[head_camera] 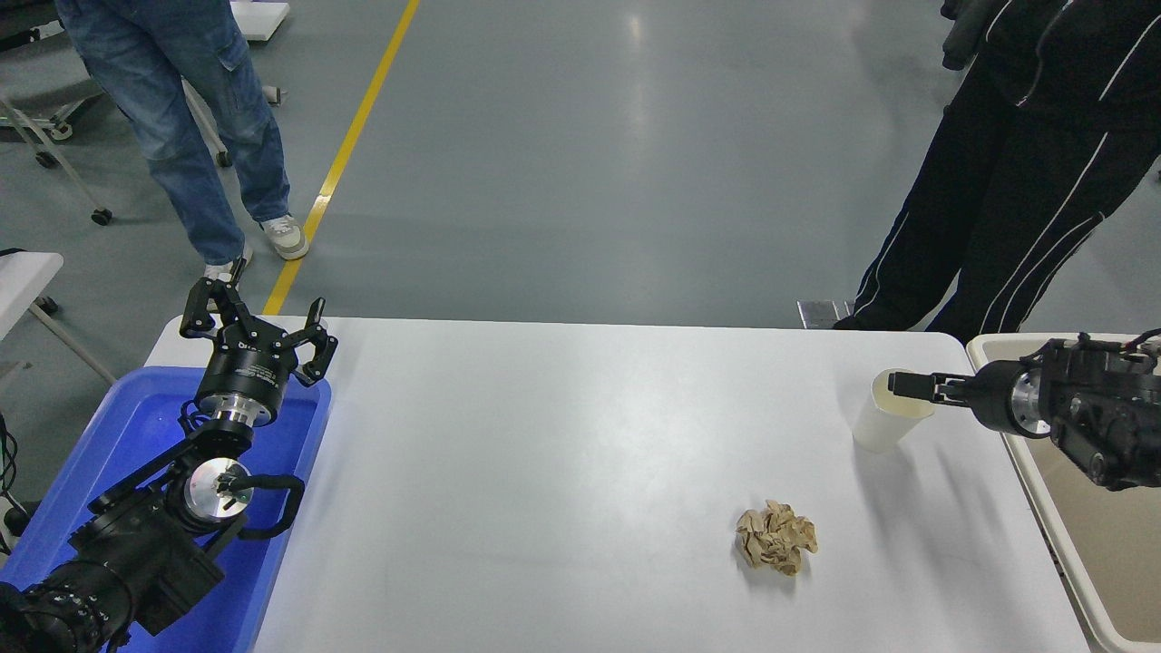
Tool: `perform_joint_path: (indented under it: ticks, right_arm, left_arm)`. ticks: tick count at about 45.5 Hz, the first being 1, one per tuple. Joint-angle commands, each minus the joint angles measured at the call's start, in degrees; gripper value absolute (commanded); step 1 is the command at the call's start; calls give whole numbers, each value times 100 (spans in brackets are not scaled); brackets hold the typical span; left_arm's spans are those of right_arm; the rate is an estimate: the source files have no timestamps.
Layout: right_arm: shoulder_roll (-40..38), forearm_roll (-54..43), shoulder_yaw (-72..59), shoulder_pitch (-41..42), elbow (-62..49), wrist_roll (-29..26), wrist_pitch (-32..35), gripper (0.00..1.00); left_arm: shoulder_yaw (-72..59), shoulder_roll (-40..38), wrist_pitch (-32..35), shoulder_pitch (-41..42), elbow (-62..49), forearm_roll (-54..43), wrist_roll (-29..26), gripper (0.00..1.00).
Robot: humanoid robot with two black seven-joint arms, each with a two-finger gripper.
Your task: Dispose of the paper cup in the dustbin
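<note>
The paper cup (884, 426) stands upright on the white table (562, 453) near its far right corner, white with a cream inside. My right gripper (896, 384) comes in from the right edge and reaches level over the cup's open mouth, its tip above the rim. It shows edge-on, so its state cannot be told. The dustbin (1116, 562) is the beige bin at the table's right edge, under my right arm. My left gripper (257, 313) is parked open at the lower left.
A crumpled tan paper ball (775, 539) lies on the table in front of the cup. A bright blue tub (136, 435) sits at the left under the left arm. One person (1016, 181) stands at the far right, another (190, 118) at the far left.
</note>
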Motion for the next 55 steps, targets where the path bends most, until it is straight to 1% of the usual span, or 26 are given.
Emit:
perform_joint_path:
  ticks: [1, 3, 4, 7, 8, 10, 12, 15, 18, 23, 55]
  right_arm:
    - [40, -43, -36, -147, -3, 8, -484, 82]
    - [40, -122, -36, -147, -3, 8, -519, 75]
    - [40, -166, -36, -147, -3, 8, -520, 68]
    - [31, -333, -36, -164, -3, -1, -511, 42]
    - [31, -386, -36, -164, -3, -1, -511, 35]
    - [31, -474, -36, -191, -3, -1, -502, 25]
    - [31, -500, -27, -208, -3, -1, -502, 21]
    - [31, -492, -19, -235, -3, -1, -502, 19]
    - [31, -492, -27, -243, -3, 8, -502, 10]
    - [23, -500, -27, -252, -3, 16, -502, 0]
    - [-12, -474, 16, -138, 15, 60, -484, 0]
  left_arm:
    - [0, 0, 0, 0, 0, -9, 0, 100]
    - [0, 0, 0, 0, 0, 0, 0, 100]
    - [0, 0, 0, 0, 0, 0, 0, 100]
    - [0, 0, 0, 0, 0, 0, 0, 100]
    - [0, 0, 0, 0, 0, 0, 0, 100]
    - [0, 0, 0, 0, 0, 0, 0, 100]
    - [0, 0, 0, 0, 0, -9, 0, 100]
    - [0, 0, 0, 0, 0, 0, 0, 100]
    - [0, 0, 0, 0, 0, -9, 0, 100]
    - [0, 0, 0, 0, 0, 0, 0, 100]
    - [0, 0, 0, 0, 0, 0, 0, 100]
